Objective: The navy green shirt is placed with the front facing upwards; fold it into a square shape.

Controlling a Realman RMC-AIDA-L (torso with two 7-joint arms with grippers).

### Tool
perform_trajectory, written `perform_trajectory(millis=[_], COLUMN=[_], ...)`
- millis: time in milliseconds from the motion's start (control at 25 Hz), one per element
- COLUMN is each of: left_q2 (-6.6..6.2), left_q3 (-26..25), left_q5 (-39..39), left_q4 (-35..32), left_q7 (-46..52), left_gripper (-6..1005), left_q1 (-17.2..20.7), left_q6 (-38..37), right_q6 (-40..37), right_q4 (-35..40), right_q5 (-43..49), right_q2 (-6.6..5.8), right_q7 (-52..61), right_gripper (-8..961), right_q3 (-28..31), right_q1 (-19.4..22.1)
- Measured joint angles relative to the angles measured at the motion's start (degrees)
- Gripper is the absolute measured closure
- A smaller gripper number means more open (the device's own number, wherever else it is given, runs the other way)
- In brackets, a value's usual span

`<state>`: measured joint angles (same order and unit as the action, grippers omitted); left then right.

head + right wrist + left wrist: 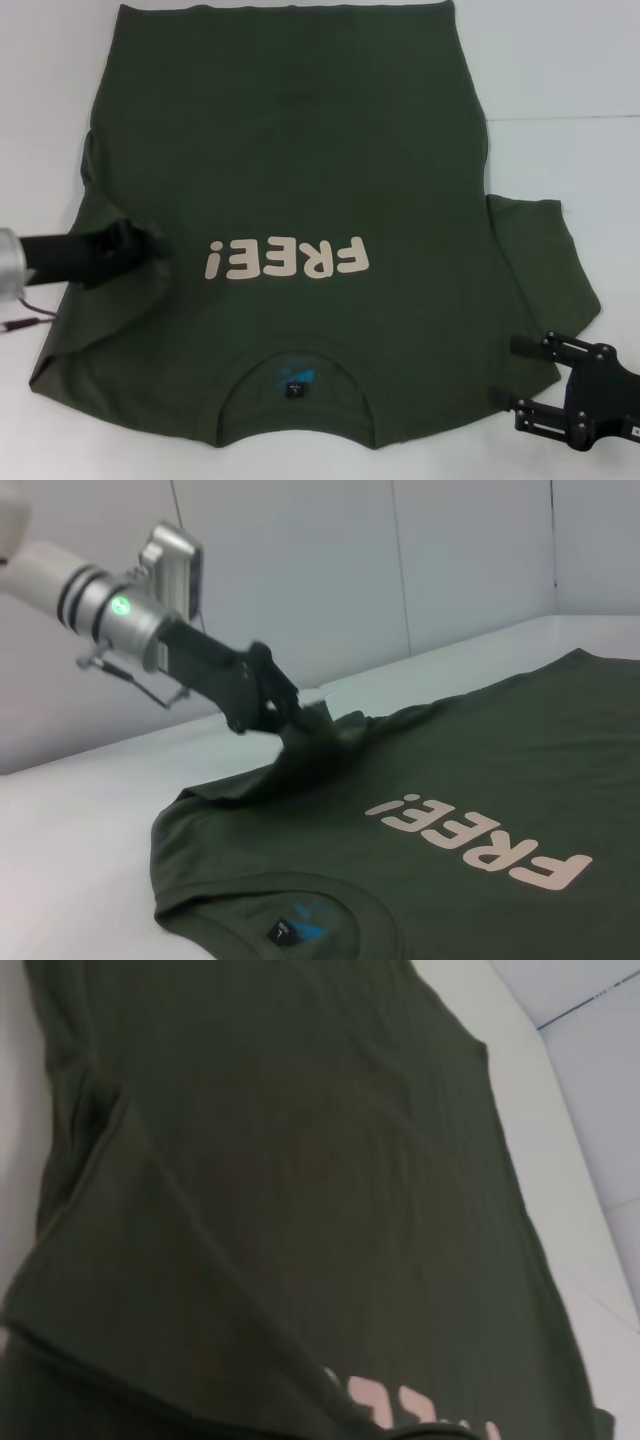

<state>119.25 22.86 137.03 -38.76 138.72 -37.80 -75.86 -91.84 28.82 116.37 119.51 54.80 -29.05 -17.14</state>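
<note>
First fold underway: left gripper (150, 243), mid-left, clamps the navy green shirt (300, 150)'s sleeve, lifting it inward. Right gripper (525, 375), lower right, spread wide, idle; everything else remains.

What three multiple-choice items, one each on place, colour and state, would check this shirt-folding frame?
1. Where does the left hand grip the navy green shirt?
A. the sleeve on the robot's left
B. the collar
C. the far hem

2. What colour is the FREE! lettering?
A. blue
B. cream
C. red

3. What is the right hand doing?
A. clamping the sleeve
B. pressing on the lettering
C. open beside the sleeve on the robot's right, holding nothing

Key: 1 A, cloth there is lifted into a peak; 2 B, pale letters on green; 3 C, its fingers are spread with no cloth between them.
</note>
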Motion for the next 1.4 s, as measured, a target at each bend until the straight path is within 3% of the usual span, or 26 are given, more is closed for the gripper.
perform_trajectory(millis=[400,640,1080,1400], left_q2=[2.25,2.35,0.91,0.81], left_q3=[-0.2,-0.7,-1.2,-1.5], left_q5=[-4.4,-5.3,-5.2,-5.3], left_q4=[7.6,8.7,5.2,5.4], left_q7=[-8.8,-8.8,-4.8,-4.4], left_gripper=[916,698,453,41], left_q1=[-0.1,0.9,3.0,3.2], left_q6=[5.6,8.4,12.2,16.7], right_q6=[0.0,0.0,0.0,0.0], right_q4=[-0.2,-0.5,-0.6,-0.8], right_q5=[0.0,0.0,0.0,0.0], right_q2=[0.00,0.00,0.00,0.00], right_q7=[0.0,0.0,0.1,0.0], right_gripper=[189,188,188,188], right_q3=[0.0,0.0,0.0,0.0], right_q1=[-0.3,-0.4,-0.4,-0.4])
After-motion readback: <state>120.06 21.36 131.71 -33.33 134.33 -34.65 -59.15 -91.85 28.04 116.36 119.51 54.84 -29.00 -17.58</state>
